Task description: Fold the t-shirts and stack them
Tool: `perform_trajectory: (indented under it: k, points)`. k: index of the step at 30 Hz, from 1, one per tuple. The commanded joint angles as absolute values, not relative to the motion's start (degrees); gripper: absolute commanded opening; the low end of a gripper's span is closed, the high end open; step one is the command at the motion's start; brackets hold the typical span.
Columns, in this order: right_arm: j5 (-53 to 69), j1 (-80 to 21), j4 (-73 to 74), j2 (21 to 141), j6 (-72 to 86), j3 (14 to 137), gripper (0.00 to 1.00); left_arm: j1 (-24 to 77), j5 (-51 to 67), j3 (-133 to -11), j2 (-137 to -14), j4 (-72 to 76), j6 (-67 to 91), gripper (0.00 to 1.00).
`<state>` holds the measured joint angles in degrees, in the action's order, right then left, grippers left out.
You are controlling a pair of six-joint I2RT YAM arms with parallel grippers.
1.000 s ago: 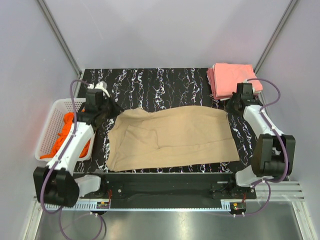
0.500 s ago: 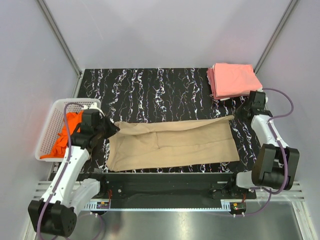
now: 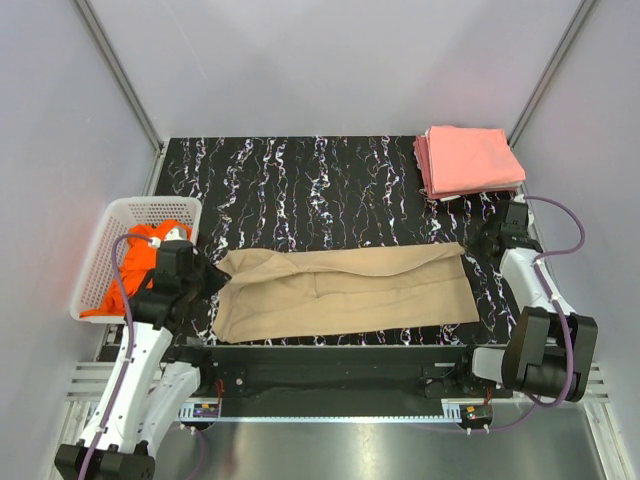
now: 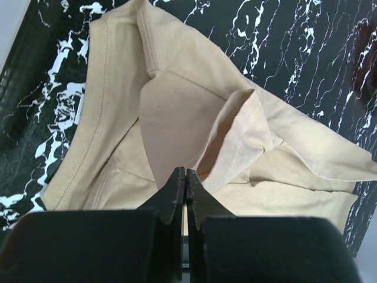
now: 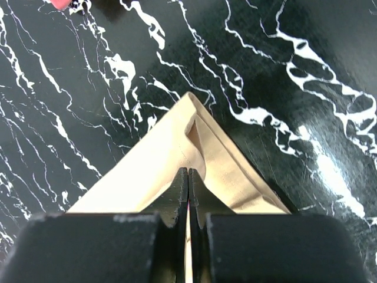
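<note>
- Top view: the tan t-shirt [image 3: 345,290] lies as a long, flat band on the black marbled table [image 3: 300,180], on the 6 o'clock side, close to the near edge.
- My left gripper [image 3: 212,275] is at the 9 o'clock end of this band and my right gripper [image 3: 470,240] is at its 3 o'clock end, each one at the far corner of the cloth.
- The pink folded t-shirts [image 3: 468,160] are in a stack at the 1 o'clock corner of the table, apart from the tan one.
- The white basket [image 3: 95,260] stands beside the table at 9 o'clock, and the orange t-shirt [image 3: 140,265] is crumpled inside it.
- Left wrist view: the fingers of my left gripper [image 4: 185,174] are pressed together and a fold of the tan t-shirt [image 4: 177,112] is pinched between the tips. The cloth spreads away toward 12 and 3 o'clock, with a hem and a sleeve visible. The table [image 4: 283,47] shows around it.
- Right wrist view: the fingers of my right gripper [image 5: 188,174] are also pressed together, clamped on a pointed corner of the tan t-shirt [image 5: 159,171]. The corner points to 12 o'clock over the table [image 5: 118,59].
</note>
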<state>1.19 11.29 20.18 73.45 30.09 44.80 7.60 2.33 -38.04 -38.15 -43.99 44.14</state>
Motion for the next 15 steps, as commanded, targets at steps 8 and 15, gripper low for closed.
perform_trajectory:
  k: [8, 15]
  points:
    - [-1.4, 12.7, 18.1, 64.5, 35.4, 38.5, 0.00, 7.6, 2.0, -36.8, -31.4, -50.3, 47.8, 0.00]
    - [-3.1, 14.5, 18.0, 62.4, 39.5, 33.8, 0.00, 7.6, 2.0, -35.9, -28.0, -56.9, 49.7, 0.08]
